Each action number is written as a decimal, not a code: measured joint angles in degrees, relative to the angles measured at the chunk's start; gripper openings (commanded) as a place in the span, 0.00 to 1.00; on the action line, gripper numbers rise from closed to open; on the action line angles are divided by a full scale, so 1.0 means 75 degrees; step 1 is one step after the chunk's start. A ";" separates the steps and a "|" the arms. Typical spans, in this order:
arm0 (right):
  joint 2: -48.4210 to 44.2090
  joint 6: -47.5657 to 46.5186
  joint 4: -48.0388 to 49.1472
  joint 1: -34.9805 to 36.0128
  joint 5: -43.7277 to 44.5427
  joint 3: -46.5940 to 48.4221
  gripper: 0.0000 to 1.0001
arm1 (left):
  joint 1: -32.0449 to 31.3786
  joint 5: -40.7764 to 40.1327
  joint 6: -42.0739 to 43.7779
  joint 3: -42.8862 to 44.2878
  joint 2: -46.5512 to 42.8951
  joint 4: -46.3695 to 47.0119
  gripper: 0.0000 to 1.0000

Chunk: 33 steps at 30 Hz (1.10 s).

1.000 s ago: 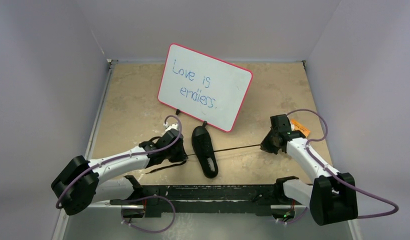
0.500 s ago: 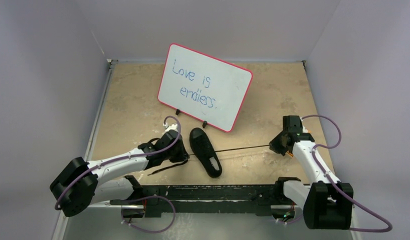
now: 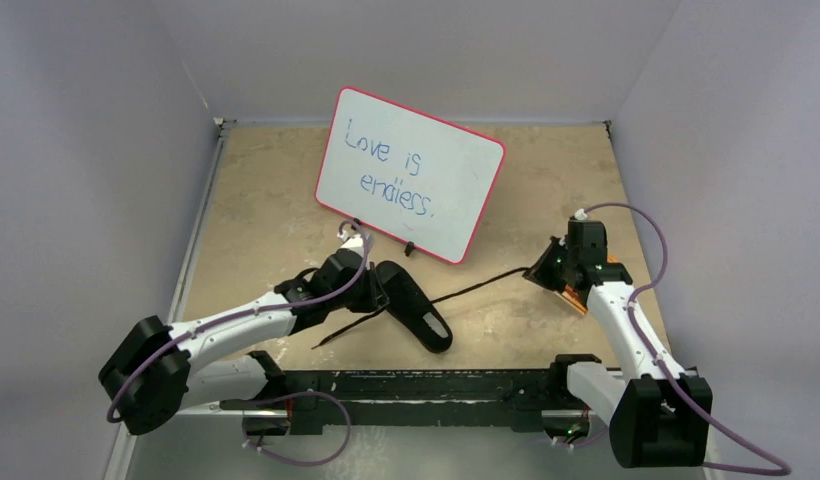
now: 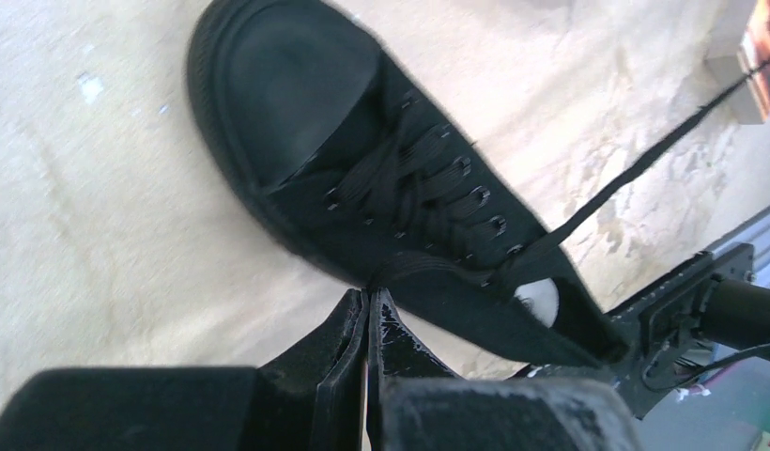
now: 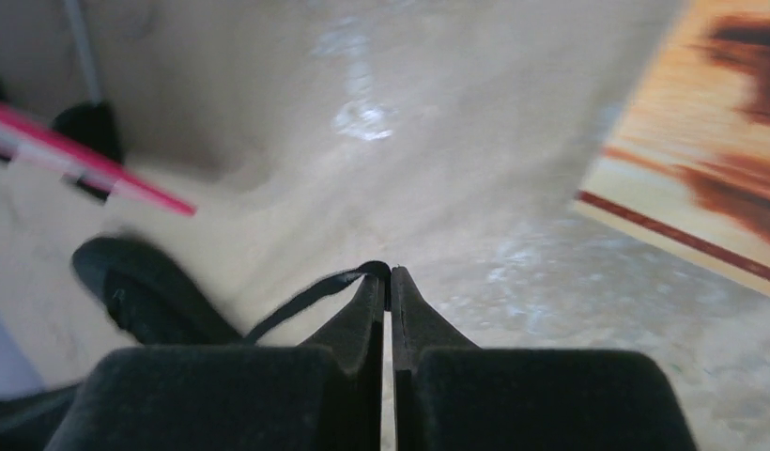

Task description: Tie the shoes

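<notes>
The small black sneaker (image 3: 414,304) lies on the table below the whiteboard, toe to the upper left, and fills the left wrist view (image 4: 362,160). My left gripper (image 3: 374,290) is shut on the left lace (image 4: 428,266) right at the shoe's side (image 4: 372,293). A loose lace tail (image 3: 348,328) trails down-left on the table. My right gripper (image 3: 538,274) is shut on the right lace (image 3: 481,282), which runs from the shoe up to it; the lace bends over the tips in the right wrist view (image 5: 388,274).
A pink-framed whiteboard (image 3: 410,172) reading "Love is endless." stands behind the shoe on small feet. An orange card (image 3: 576,296) lies under the right wrist. Grey walls close in the table on three sides; the black arm rail (image 3: 416,385) runs along the front.
The shoe has turned, its heel swinging right and toe up-left. My left gripper moved up beside the shoe. My right gripper moved up; its lace now slopes and looks slacker.
</notes>
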 measured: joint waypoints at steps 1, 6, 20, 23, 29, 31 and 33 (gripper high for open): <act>-0.0009 -0.0119 0.0175 0.0122 -0.0423 -0.0017 0.00 | 0.0000 0.0096 0.0082 0.0122 0.0169 0.0111 0.00; 0.0134 -0.0393 0.1032 0.1743 -0.1810 -0.0221 0.00 | -0.0029 0.0548 0.0376 0.0370 0.0711 0.0822 0.00; 0.2235 -0.0242 0.2964 0.5307 -0.2856 -0.0723 0.00 | -0.0064 0.1373 0.0848 0.0224 0.0047 0.1652 0.00; 0.2640 -0.0055 0.3346 0.5645 -0.3057 -0.0723 0.00 | -0.0085 0.1370 0.0848 0.0073 -0.0367 0.1655 0.00; 0.1635 0.0405 0.3174 0.5662 -0.2736 -0.0697 0.00 | -0.0102 0.1370 0.0854 -0.0082 -0.0600 0.1652 0.00; 0.1072 0.0440 0.2763 0.5627 -0.2308 -0.0557 0.00 | -0.0146 0.1376 0.0880 -0.0117 -0.0600 0.1716 0.00; 0.0667 0.0382 0.2157 0.5549 -0.1813 -0.0204 0.00 | -0.0236 0.1396 0.0991 -0.0219 -0.0592 0.1915 0.00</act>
